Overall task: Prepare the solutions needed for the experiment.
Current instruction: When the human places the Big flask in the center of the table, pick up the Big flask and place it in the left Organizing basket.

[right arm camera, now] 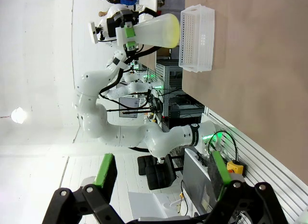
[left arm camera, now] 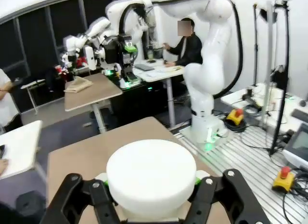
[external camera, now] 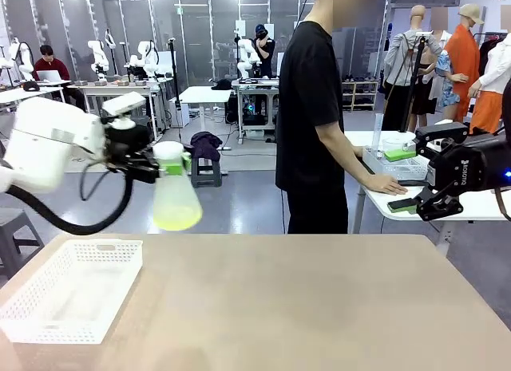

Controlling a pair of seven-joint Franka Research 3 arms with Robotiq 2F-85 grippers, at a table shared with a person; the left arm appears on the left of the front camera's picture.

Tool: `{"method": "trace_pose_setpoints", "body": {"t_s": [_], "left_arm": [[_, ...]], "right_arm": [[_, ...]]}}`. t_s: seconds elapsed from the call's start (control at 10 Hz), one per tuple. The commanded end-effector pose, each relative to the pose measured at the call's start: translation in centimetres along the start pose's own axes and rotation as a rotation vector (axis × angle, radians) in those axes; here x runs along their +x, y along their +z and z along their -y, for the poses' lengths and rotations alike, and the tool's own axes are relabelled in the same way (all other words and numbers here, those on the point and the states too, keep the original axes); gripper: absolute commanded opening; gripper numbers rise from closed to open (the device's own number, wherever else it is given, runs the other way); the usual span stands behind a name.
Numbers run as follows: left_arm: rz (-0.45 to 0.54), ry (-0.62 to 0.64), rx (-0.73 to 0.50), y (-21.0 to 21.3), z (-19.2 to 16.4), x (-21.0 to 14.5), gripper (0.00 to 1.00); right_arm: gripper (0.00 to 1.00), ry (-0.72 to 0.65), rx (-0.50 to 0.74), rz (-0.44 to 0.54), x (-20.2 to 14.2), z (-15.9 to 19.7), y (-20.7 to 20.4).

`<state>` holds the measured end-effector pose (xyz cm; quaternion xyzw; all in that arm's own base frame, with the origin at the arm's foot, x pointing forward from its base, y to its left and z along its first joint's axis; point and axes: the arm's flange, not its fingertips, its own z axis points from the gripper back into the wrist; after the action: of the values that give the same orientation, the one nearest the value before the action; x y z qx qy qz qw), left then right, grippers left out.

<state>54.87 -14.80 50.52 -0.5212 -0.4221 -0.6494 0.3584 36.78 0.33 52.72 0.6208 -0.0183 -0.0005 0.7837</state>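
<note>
A translucent whitish conical flask [external camera: 175,197] hangs upright in the air above the table's left side, with pale yellow solution [external camera: 176,219] at its bottom. My left gripper [external camera: 169,163] is shut on the flask's neck, its green pads pressed on both sides. From the left wrist view the flask's round white top [left arm camera: 150,176] sits between the fingers [left arm camera: 98,197]. The right wrist view shows the flask [right arm camera: 156,30] on its side, held by the left gripper [right arm camera: 128,32]. My right gripper [external camera: 415,202] hovers at the far right, open, nothing between its green pads [right arm camera: 105,171].
A white perforated basket [external camera: 70,290] sits on the tan table [external camera: 303,307] at the front left, below the flask. A person in a black shirt [external camera: 315,124] stands beyond the far edge, turned toward a side table [external camera: 471,205], one hand [external camera: 385,183] resting on it.
</note>
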Motion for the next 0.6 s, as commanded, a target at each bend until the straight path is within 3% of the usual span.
{"method": "trace_pose_setpoints", "body": {"t_s": [0.0, 0.3, 0.5], "left_arm": [[-0.017, -0.085, 0.141, 4.2, 4.4, 0.6, 0.03], [-0.011, -0.163, 0.326, 13.4, 10.6, 0.5, 0.03], [-0.003, -0.171, 0.412, 16.9, 13.8, -1.1, 0.03]], "right_arm": [[0.96, 0.009, 0.008, -0.001, 0.0, -0.1, 0.1], [0.96, 0.009, 0.008, -0.001, 0.0, -0.1, 0.1], [0.96, 0.009, 0.008, -0.001, 0.0, -0.1, 0.1]]}}
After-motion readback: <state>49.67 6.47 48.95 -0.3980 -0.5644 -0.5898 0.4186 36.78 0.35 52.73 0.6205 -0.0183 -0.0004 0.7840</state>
